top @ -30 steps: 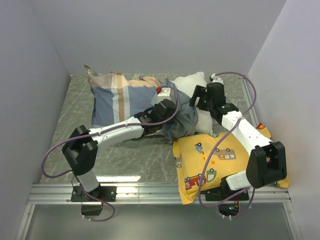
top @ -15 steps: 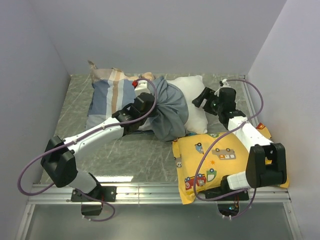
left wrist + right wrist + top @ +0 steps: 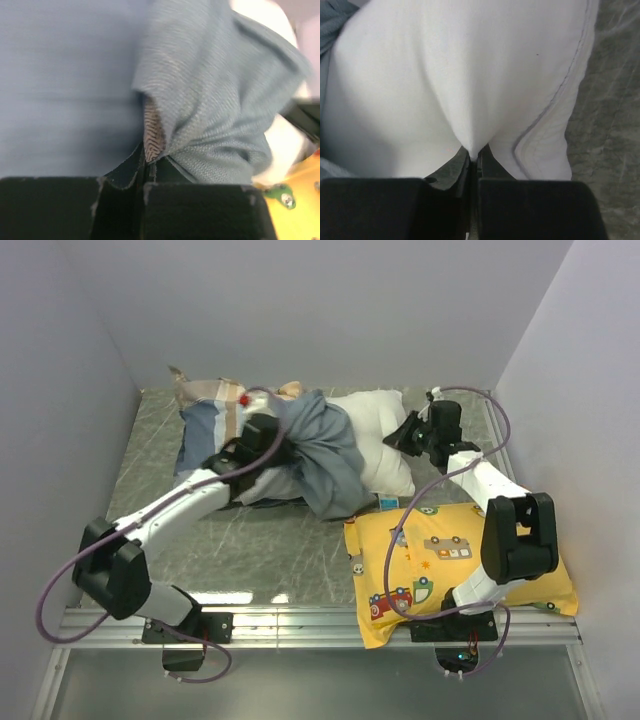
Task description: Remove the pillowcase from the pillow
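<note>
The blue-grey pillowcase (image 3: 320, 455) with tan stripes lies bunched across the back of the table, still over the left part of the white pillow (image 3: 375, 435). My left gripper (image 3: 268, 435) is shut on a fold of the pillowcase (image 3: 200, 115), which pinches up between the jaws of the left gripper (image 3: 147, 167). The pillow's bare right end sticks out of the cover. My right gripper (image 3: 412, 432) is shut on that white pillow (image 3: 470, 75), a pinch of its cloth drawn into the right gripper (image 3: 474, 157).
A yellow pillow (image 3: 455, 560) with cartoon cars lies at the front right, under the right arm. Grey walls close in the marbled table (image 3: 270, 550) on the left, back and right. A metal rail (image 3: 300, 625) runs along the near edge.
My left gripper has dragged the bunched pillowcase leftwards, baring more of the white pillow. My right gripper, open before, has moved onto the pillow's right end and shut on it.
</note>
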`<state>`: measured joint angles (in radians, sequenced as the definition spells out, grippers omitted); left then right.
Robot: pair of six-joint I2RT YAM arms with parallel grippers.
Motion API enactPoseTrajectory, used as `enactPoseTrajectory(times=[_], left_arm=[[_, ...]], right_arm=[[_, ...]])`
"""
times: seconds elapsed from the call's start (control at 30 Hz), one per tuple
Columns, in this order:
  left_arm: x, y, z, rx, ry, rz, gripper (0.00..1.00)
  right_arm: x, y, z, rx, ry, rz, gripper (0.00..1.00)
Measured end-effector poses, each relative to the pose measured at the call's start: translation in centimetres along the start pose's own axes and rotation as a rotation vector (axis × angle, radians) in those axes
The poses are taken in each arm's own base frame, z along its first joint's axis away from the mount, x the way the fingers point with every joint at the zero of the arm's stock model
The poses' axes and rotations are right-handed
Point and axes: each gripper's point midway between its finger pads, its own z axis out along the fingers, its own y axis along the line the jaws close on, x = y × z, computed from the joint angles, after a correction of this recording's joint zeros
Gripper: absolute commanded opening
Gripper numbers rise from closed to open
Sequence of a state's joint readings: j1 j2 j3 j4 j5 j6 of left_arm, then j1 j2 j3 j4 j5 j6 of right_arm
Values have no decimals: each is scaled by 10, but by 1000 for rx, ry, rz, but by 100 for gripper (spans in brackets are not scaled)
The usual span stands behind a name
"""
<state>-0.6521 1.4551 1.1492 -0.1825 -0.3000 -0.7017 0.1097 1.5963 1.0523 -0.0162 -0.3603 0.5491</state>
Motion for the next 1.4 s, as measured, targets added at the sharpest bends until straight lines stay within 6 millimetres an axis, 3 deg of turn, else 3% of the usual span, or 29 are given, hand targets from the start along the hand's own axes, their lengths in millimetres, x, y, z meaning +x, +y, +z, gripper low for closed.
enactPoseTrajectory(times=[0.1,0.23,0.33,0.4,0.5,0.53,0.63,0.77,0.83,0.93,1.03,1.13,1.2,1.27,1.33,1.4], left_arm=[[-38,67,-4,-63,-37,-131,0],[-91,149,-30,-154,-135,-287,1],[-108,189,-50,-185,-180,-374,1],[-106,208,-61,-193,-176,-429,0],[-92,207,-59,-158,-131,-458,1],[-88,206,-57,-149,-127,-457,0],[-68,197,-47,-131,-98,-443,1],[-53,188,-36,-127,-87,-429,1],[-52,186,-31,-131,-98,-423,0],[-55,184,-28,-136,-120,-412,1],[-55,181,-25,-138,-125,-404,0],[-58,177,-20,-134,-119,-398,1],[-60,174,-15,-129,-112,-393,1],[-63,169,-9,-123,-102,-385,1],[-67,163,-3,-110,-90,-375,1],[-71,155,3,-92,-72,-353,4]], right_arm=[[-17,6,-5,39,-38,-12,0],[-27,11,-18,66,-62,-13,0],[-33,2,-27,96,-71,8,0],[-37,-6,-30,112,-75,24,0],[-35,-10,-32,123,-65,29,4],[-35,-12,-32,133,-64,25,25],[-36,-22,-34,195,-76,5,61],[-48,-20,-47,276,-149,-65,78],[-49,5,-58,267,-185,-139,82],[-38,69,-71,149,-209,-268,84],[-13,130,-75,18,-198,-398,87],[20,157,-60,-33,-136,-497,88],[40,160,-38,-31,-78,-547,88],[60,151,-13,-1,-13,-580,88],[79,134,16,51,56,-613,62],[87,122,40,99,99,-629,22]])
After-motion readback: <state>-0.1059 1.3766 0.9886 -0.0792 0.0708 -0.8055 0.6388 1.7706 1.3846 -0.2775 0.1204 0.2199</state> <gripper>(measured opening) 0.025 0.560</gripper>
